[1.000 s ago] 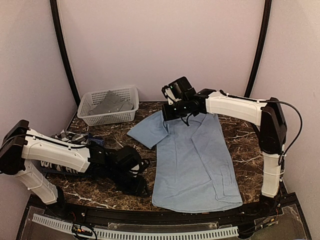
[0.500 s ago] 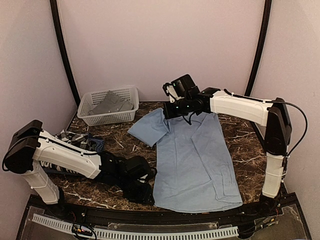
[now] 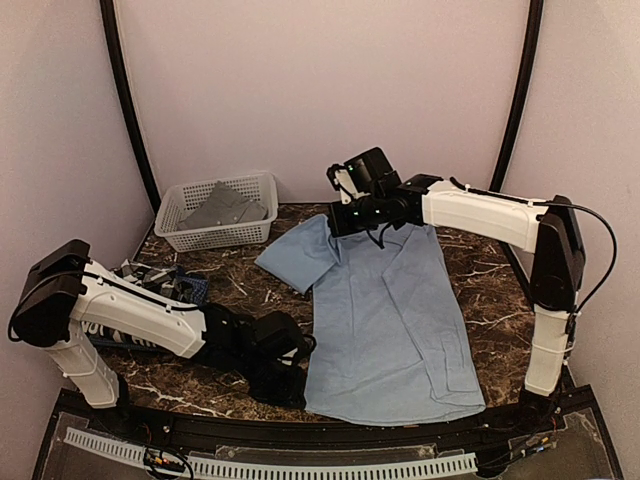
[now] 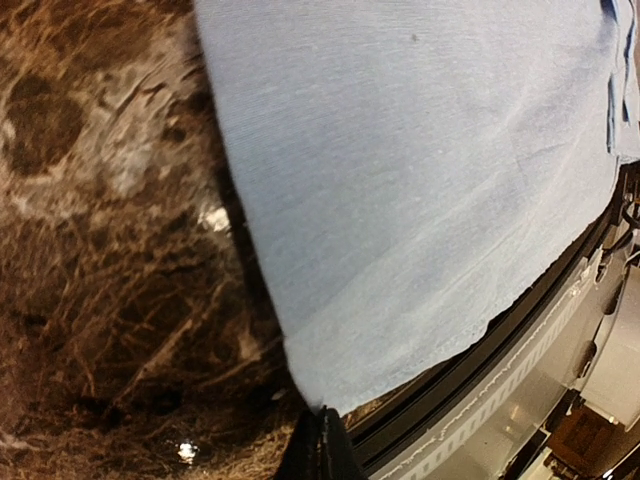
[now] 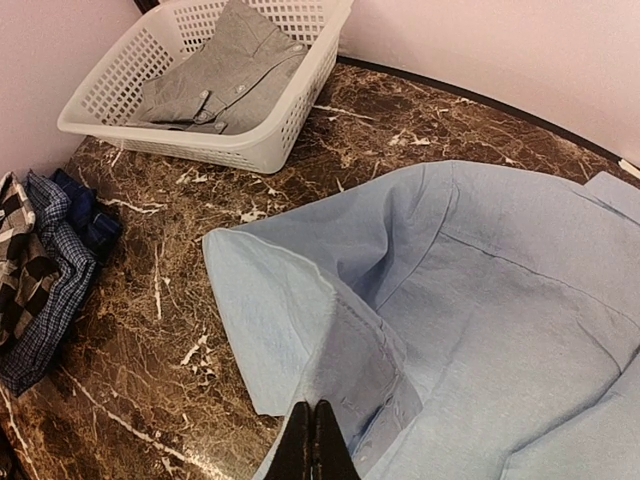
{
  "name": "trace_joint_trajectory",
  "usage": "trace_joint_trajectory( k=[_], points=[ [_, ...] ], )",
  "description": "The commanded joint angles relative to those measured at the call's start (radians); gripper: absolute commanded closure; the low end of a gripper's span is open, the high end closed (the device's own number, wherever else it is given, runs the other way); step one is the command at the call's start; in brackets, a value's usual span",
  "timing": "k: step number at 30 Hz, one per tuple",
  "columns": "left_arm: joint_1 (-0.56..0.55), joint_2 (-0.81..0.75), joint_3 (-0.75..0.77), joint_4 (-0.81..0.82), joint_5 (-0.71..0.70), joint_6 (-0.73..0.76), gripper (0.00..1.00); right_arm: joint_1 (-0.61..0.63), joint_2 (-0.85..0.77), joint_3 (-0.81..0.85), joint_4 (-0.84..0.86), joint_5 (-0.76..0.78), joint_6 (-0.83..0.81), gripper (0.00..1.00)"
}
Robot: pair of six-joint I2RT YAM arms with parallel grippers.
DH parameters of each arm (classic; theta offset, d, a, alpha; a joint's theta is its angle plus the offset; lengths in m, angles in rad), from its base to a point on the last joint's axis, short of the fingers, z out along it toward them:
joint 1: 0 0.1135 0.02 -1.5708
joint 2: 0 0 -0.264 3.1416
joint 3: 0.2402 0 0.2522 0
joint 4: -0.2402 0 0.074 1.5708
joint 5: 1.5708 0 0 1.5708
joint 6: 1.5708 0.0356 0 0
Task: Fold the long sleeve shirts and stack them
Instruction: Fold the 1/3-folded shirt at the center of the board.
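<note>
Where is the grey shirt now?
Top view: the grey shirt lies in the white basket at the far left corner of the table, left of the light blue shirt.

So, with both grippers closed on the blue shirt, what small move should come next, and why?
Probably raise both slightly, lifting the light blue shirt by its left edge for a fold. The left gripper pinches the near hem corner, the right gripper the raised cloth by the far left shoulder; most of the rest lies flat.

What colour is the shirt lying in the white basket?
Grey. The shirt in the basket shows best in the right wrist view.
</note>
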Motion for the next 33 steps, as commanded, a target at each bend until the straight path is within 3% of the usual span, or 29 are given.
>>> trace_joint_trajectory(
  k=[1,16,25,29,31,33],
  points=[
    [-0.002,-0.006,0.005,-0.020,-0.017,-0.004,1.00,-0.012,-0.024,0.005,0.032,0.013,-0.008,1.00],
    [0.078,-0.210,-0.152,-0.129,-0.035,0.033,1.00,-0.077,-0.043,0.026,0.031,0.011,0.003,1.00],
    [0.071,-0.211,0.031,-0.253,0.002,0.220,1.00,-0.177,-0.176,-0.051,0.052,-0.043,0.029,1.00],
    [0.071,-0.175,0.076,-0.322,-0.052,0.215,0.91,-0.228,-0.223,-0.112,0.065,-0.098,0.041,1.00],
    [0.073,-0.167,0.049,-0.306,-0.065,0.189,0.80,-0.232,-0.237,-0.135,0.069,-0.109,0.041,1.00],
    [0.074,-0.153,0.020,-0.282,-0.062,0.167,0.74,-0.231,-0.251,-0.155,0.076,-0.118,0.044,1.00]
  ],
)
